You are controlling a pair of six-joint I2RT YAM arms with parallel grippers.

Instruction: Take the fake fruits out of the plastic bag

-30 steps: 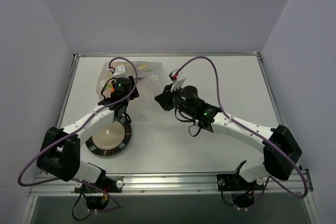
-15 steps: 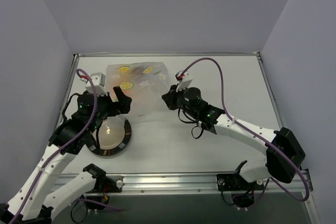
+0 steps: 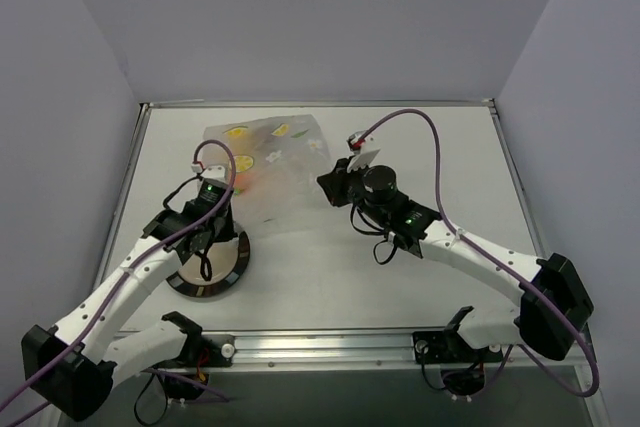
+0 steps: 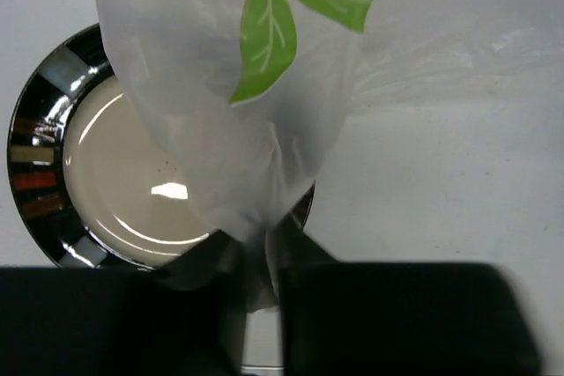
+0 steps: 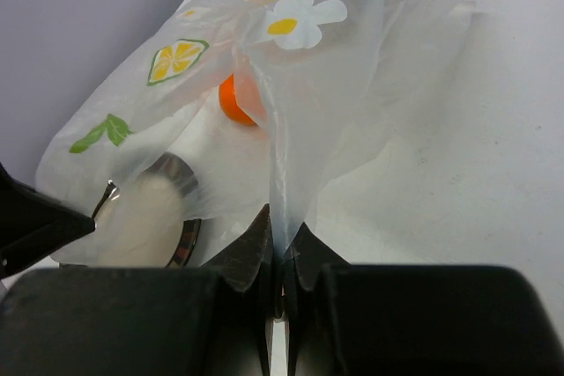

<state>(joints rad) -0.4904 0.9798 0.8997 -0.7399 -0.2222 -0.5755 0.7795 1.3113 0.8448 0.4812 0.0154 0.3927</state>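
Note:
The plastic bag [image 3: 285, 172] is clear wrinkly film with yellow and green prints, stretched between both grippers at the back left of the table. My left gripper [image 3: 212, 215] is shut on a gathered fold of the bag [image 4: 256, 156] just above the plate; its jaws [image 4: 264, 257] pinch the film. My right gripper [image 3: 326, 185] is shut on the bag's right edge, its jaws [image 5: 282, 248] tight on a film fold [image 5: 352, 112]. An orange fruit [image 5: 233, 99] shows through the film, also as an orange tint in the top view [image 3: 250, 181]. The lemon and dark red fruits are not visible.
A round black-rimmed plate [image 3: 232, 269] with a cream centre lies at the front left, under my left gripper; it also shows in the left wrist view [image 4: 40, 121] and the right wrist view [image 5: 187, 237]. Grey walls enclose the table on three sides.
My left arm has swung from the bag out to the left, then back over the plate, with film in its jaws. The bag has spread wider. My right gripper has shifted slightly right.

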